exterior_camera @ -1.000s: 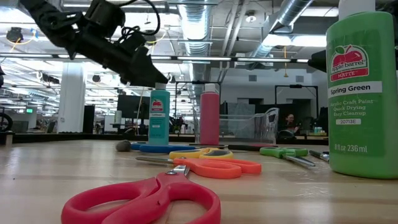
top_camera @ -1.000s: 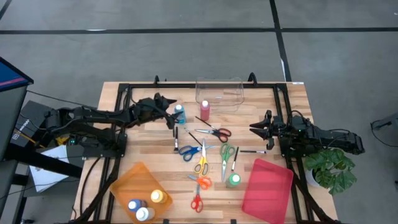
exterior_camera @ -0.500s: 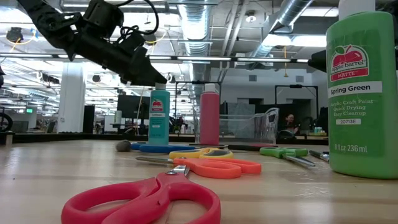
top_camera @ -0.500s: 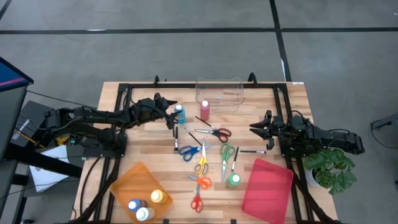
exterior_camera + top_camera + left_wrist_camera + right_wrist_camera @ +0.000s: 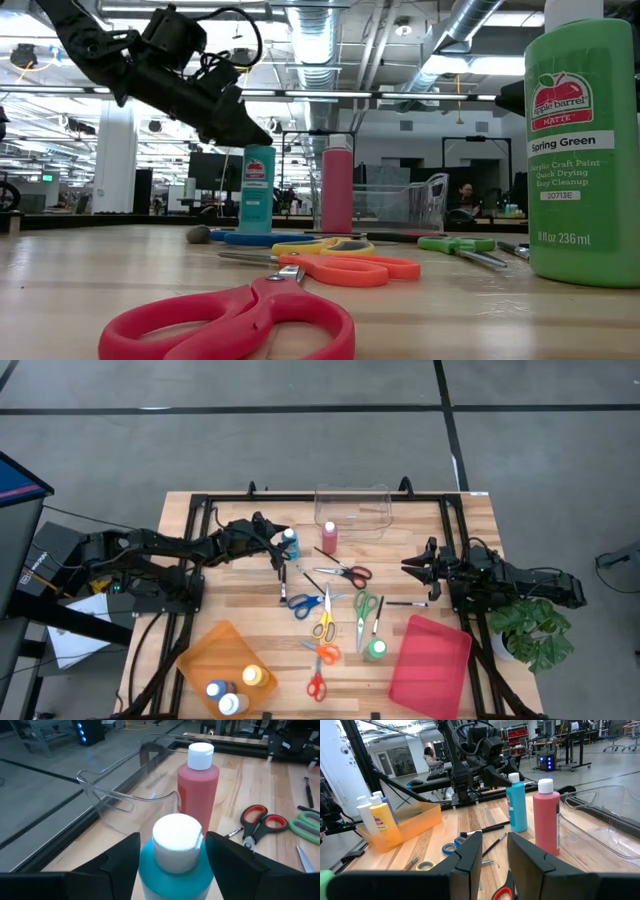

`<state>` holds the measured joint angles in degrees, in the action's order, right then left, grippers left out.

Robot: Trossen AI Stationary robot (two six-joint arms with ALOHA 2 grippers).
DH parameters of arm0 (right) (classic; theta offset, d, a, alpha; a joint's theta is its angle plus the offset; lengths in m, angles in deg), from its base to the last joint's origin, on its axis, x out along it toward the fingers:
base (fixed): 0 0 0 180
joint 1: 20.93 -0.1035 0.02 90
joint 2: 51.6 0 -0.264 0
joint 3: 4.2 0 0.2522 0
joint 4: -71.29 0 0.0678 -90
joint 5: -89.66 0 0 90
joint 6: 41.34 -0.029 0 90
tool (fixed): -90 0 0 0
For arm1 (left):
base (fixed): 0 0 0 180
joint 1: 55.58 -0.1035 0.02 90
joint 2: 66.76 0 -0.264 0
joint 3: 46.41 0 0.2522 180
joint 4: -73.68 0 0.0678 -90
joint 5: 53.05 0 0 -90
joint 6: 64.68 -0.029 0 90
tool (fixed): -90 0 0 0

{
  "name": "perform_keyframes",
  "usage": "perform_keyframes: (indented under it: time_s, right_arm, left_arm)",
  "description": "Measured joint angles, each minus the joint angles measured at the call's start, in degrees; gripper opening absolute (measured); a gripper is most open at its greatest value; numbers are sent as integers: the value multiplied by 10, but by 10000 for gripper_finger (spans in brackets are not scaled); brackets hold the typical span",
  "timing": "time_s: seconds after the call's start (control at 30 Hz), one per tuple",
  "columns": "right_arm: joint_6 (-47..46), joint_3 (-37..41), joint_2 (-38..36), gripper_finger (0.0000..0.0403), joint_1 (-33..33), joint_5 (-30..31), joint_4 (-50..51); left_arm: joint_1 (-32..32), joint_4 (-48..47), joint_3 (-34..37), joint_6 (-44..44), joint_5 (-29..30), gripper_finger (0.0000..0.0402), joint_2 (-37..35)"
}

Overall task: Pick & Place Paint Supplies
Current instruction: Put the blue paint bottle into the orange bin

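A blue paint bottle with a white cap stands upright on the table, next to a red paint bottle. My left gripper is open. Its fingers stand on either side of the blue bottle's cap and shoulder, and I see no touch. In the low view my left gripper hangs just above and left of the blue bottle. My right gripper is open and empty over the table's right side. Several scissors and thin brushes lie mid-table.
A clear bin stands at the far edge behind the bottles. An orange tray at the near left holds white and yellow bottles. A red tray lies at the near right, and a green bottle stands beside it.
My left gripper has gone down a little and toward the table's right, closing on the blue bottle, so that its fingers now stand around the cap. The bottle has stayed where it was.
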<state>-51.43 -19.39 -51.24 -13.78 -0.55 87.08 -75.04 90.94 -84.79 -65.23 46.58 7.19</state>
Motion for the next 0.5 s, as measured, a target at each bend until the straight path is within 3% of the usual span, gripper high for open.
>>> perform_keyframes:
  time_s: [0.17,0.4,0.5]
  right_arm:
    - [0,0,0,89,0,0,0]
    - [0,0,0,89,0,0,0]
    - [0,0,0,89,0,0,0]
  left_arm:
    - [0,4,1,-4,0,198,-15]
    - [0,1,1,-5,-18,117,-13]
    - [0,2,0,5,-22,113,-12]
